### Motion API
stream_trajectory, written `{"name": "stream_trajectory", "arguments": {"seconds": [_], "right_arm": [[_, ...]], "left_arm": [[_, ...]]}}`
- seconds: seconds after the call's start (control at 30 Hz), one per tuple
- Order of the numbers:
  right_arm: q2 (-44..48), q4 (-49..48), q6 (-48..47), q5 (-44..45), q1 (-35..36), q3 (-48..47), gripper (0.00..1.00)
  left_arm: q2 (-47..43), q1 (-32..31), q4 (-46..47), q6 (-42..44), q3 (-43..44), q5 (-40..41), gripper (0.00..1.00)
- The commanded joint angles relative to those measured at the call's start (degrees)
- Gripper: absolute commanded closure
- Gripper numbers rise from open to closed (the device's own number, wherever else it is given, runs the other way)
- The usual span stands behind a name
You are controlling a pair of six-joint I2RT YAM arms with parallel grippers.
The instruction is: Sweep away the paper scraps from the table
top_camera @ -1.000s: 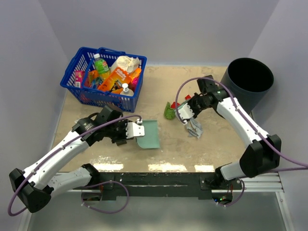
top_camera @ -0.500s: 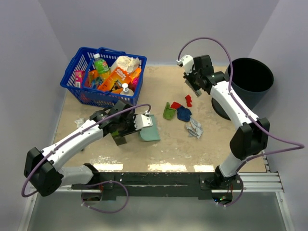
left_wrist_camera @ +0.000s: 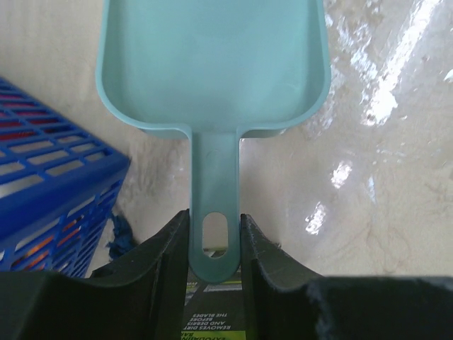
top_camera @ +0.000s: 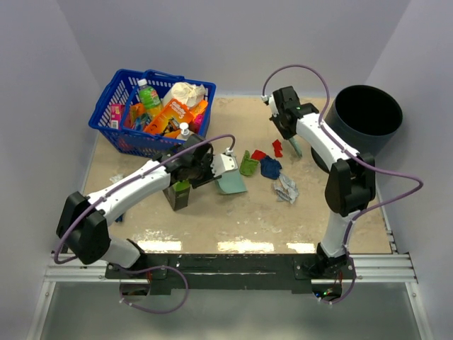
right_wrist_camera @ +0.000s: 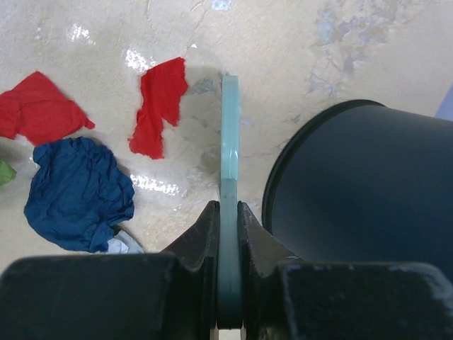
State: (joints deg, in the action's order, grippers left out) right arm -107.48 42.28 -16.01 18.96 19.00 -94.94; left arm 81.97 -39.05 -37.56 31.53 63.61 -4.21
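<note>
The paper scraps (top_camera: 270, 167) sit bunched in the middle of the table (top_camera: 212, 219), right between the two grippers. Leftmost is the olive-green wad (top_camera: 248, 165). One red piece (top_camera: 258, 154) lies just behind it, and the dark blue wad (top_camera: 270, 168) touches it on the right. The whitish-grey wad (top_camera: 286, 188) lies nearest the front edge. A second red scrap (top_camera: 277, 147) lies farthest back.

The left gripper (top_camera: 225, 164) is just left of the pile. Its fingers (left_wrist_camera: 170, 241) are clamped on the slim handle of the teal dustpan (left_wrist_camera: 212, 64), one on each side. The pan is held at a tilt over the table beside the green wad, and nothing is in its scoop. A green-and-black box (top_camera: 178, 195) stands under that arm, and the blue basket (top_camera: 106, 131) sits at the back left.

The right gripper (top_camera: 287, 134) is behind and to the right of the pile. It is pinched tight on the teal brush (right_wrist_camera: 230, 142), which the wrist camera sees edge-on, so the bristles can't be made out. There, the second red scrap (right_wrist_camera: 159, 106) lies just left of the brush, close but apart. The blue wad (right_wrist_camera: 78, 191) is farther left. The black bin (right_wrist_camera: 368, 184) stands immediately right of the brush.
</note>
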Motion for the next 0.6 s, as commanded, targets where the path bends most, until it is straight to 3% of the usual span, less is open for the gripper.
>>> {"name": "stream_trajectory", "arguments": {"seconds": [0.0,0.43,0.57], "right_arm": [[-0.27,0.26,2.12,1.17,0.24,-3.76,1.0],[2.36,-0.36,4.06,-3.23,0.24,0.98,1.0],[2.1,0.08,4.5,-3.31,0.24,0.72,1.0]], "left_arm": [[2.22,0.29,-1.55,-2.61,4.32,-4.84,1.0],[-2.25,0.29,-6.64,-0.94,3.97,-2.91,1.0],[-2.17,0.2,-7.96,-2.26,7.83,-4.75,1.0]]}}
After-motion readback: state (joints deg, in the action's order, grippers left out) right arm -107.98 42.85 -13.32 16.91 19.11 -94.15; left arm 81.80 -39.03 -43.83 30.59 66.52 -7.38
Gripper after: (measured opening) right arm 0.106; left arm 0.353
